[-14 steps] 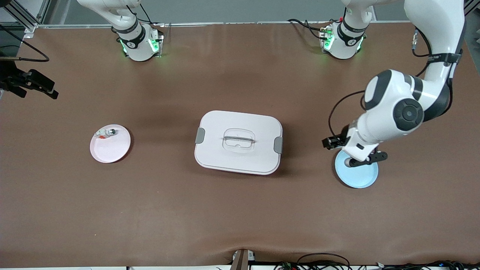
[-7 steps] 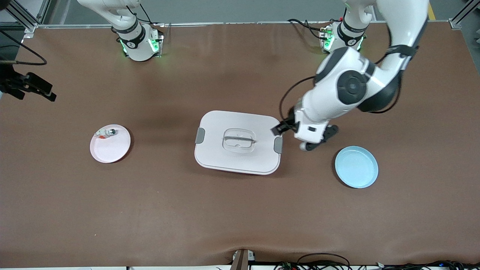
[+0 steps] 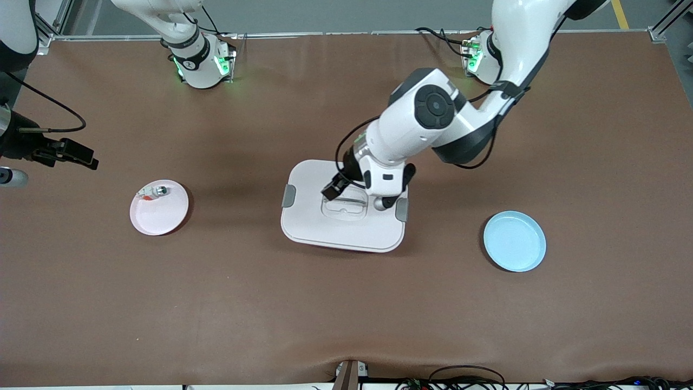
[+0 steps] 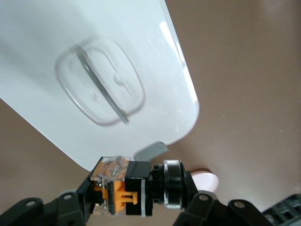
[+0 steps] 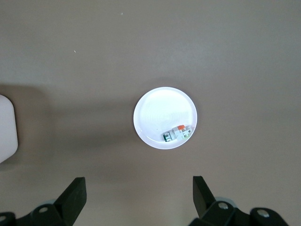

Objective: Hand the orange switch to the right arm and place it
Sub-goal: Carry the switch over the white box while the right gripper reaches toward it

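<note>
Left arm reaches from its base out over the table's middle, elbow bent, wrist turned down. Left gripper [image 4: 136, 207] is up in the air, fingers [image 4: 70, 207] clamped on the orange switch [image 4: 134, 188], which lies crosswise between them.

Right arm is swung out to its own end of the table, wrist pointing straight down. Right gripper [image 5: 138, 195] is raised, jaws spread wide, both fingers [image 5: 73, 195] showing, nothing between them.
</note>
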`<control>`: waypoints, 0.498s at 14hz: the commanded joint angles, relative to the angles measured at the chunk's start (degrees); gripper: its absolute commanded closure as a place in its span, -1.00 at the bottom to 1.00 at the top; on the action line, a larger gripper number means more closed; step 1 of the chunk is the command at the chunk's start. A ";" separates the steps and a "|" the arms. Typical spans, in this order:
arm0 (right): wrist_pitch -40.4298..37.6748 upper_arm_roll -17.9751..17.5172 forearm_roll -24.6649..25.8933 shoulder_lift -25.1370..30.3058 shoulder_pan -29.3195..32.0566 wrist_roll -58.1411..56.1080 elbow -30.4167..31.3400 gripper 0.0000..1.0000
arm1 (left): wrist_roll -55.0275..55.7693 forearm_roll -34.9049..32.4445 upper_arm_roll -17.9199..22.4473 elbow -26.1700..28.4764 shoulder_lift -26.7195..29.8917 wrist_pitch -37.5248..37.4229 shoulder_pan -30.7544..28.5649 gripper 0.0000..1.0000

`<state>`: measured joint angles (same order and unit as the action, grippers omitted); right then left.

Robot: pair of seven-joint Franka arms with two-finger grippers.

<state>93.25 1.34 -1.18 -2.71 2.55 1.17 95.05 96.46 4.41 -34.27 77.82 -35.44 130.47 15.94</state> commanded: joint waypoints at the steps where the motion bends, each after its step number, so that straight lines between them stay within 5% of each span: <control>1: -0.61 -0.47 -1.36 -3.18 0.70 -0.73 -1.53 -1.00 | 7.75 0.69 0.08 -2.85 -3.14 7.05 3.12 1.00; 3: 0.18 -0.64 -5.82 -3.26 0.26 -0.82 -0.84 -1.00 | 13.38 0.69 0.17 -2.76 -4.28 12.59 4.01 1.00; 5: 4.28 -0.55 -19.06 -3.18 0.78 -1.08 3.45 -1.00 | 16.12 0.78 0.08 -2.85 -5.25 15.07 4.36 1.00; 7: 8.51 -0.90 -22.10 -2.65 -0.70 -1.00 7.15 -1.00 | 17.79 1.83 0.08 -2.85 -6.13 17.53 5.50 1.00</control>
<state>98.49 1.04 -19.56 -6.41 2.39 0.72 98.37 112.63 4.60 -34.22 77.02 -39.84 146.15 19.98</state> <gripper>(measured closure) 0.000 0.273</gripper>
